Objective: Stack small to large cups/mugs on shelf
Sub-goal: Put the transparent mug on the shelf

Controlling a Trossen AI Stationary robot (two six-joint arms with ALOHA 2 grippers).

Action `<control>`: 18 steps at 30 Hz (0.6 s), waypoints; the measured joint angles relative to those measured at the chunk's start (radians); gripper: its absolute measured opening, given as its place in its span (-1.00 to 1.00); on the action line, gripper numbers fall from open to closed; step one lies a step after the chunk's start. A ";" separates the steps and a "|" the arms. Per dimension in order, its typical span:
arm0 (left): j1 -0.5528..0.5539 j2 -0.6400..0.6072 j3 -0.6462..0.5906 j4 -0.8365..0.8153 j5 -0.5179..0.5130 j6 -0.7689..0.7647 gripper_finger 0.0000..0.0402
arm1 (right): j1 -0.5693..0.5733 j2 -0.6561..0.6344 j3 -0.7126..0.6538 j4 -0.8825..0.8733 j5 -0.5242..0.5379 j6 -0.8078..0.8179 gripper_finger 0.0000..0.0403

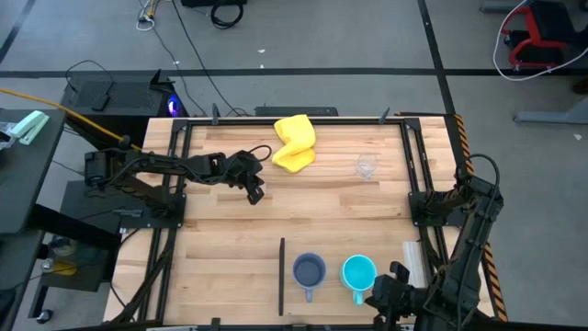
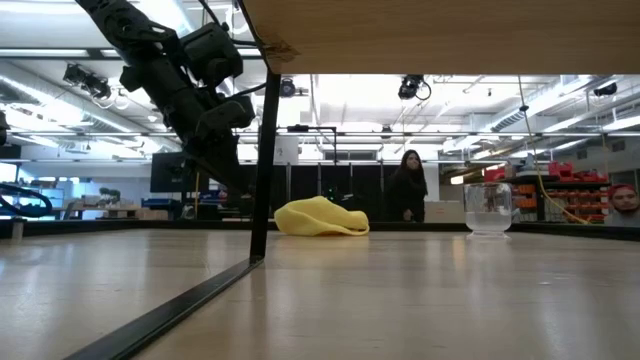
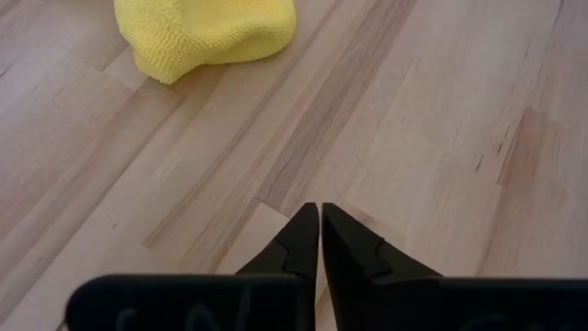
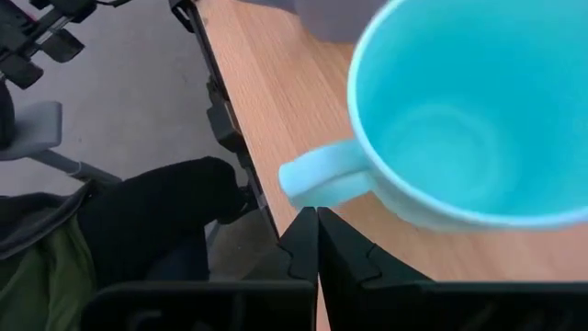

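Your right gripper (image 4: 318,219) sits at the frame's lower edge, fingers pressed together and holding nothing, just short of the turquoise mug (image 1: 358,272)'s handle. Push on like that and you could knock the mug into the grey-blue mug (image 1: 309,270) beside it. The left gripper (image 1: 254,192), also closed, hovers mid-table near the yellow cloth (image 1: 294,143). Only the high and low views show the clear cup (image 1: 367,166), upper right.

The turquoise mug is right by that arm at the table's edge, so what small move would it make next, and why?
Probably the right gripper should open its fingers and ease forward around the handle of the turquoise mug. Its fingers are shut, just short of that handle, holding nothing. The grey-blue mug stands beside it, and the left gripper waits near the yellow cloth.
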 joint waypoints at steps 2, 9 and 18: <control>0.000 0.000 0.000 0.000 0.000 0.000 -0.86 | 0.000 0.000 0.000 -0.013 -0.018 0.025 -0.94; 0.000 0.000 0.000 0.000 0.000 0.000 -0.89 | 0.030 -0.005 0.000 -0.129 -0.047 0.167 -0.93; 0.000 0.000 0.000 0.000 0.000 0.000 -0.93 | 0.056 -0.060 -0.002 -0.396 -0.043 0.368 -0.92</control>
